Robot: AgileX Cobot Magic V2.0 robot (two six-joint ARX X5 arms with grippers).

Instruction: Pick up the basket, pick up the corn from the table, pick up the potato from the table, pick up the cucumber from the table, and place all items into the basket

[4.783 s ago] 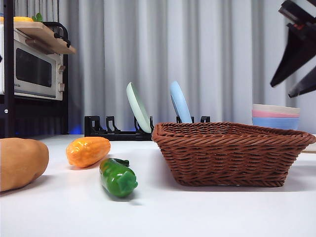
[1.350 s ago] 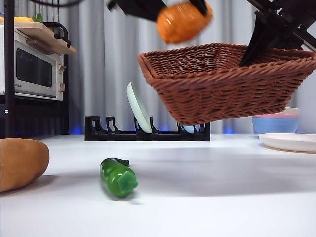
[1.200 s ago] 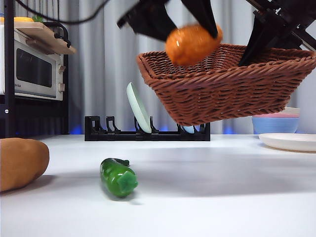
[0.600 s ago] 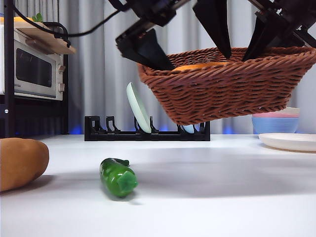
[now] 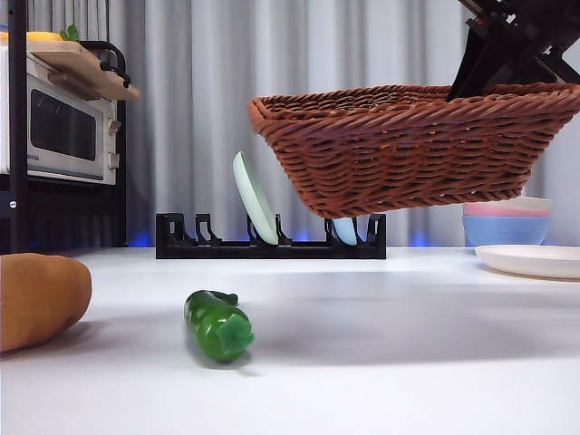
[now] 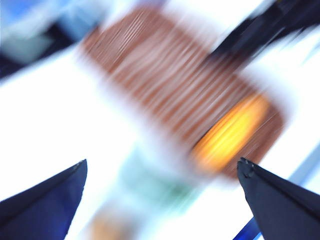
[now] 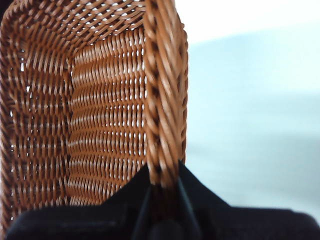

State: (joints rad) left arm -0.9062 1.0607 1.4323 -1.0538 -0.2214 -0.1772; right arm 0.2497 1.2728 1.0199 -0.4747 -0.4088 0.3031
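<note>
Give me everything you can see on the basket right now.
The basket is brown woven wicker, rectangular, with flared sides and a braided rim. It hangs clear of the table, tilted a little, its shadow on the white top below. The right end effector is clamped on the rim near the middle of a long side, one jaw inside the wall and one outside. The blurred left wrist view shows the corn lying inside it, near one end. The left end effector is open and touches nothing.

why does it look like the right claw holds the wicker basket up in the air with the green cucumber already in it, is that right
Not quite. The right claw does hold the brown woven wicker basket aloft by its rim, but the front view shows the glossy green ridged cucumber lying on the white table. The blurred left wrist view shows the orange-yellow corn inside.
</note>
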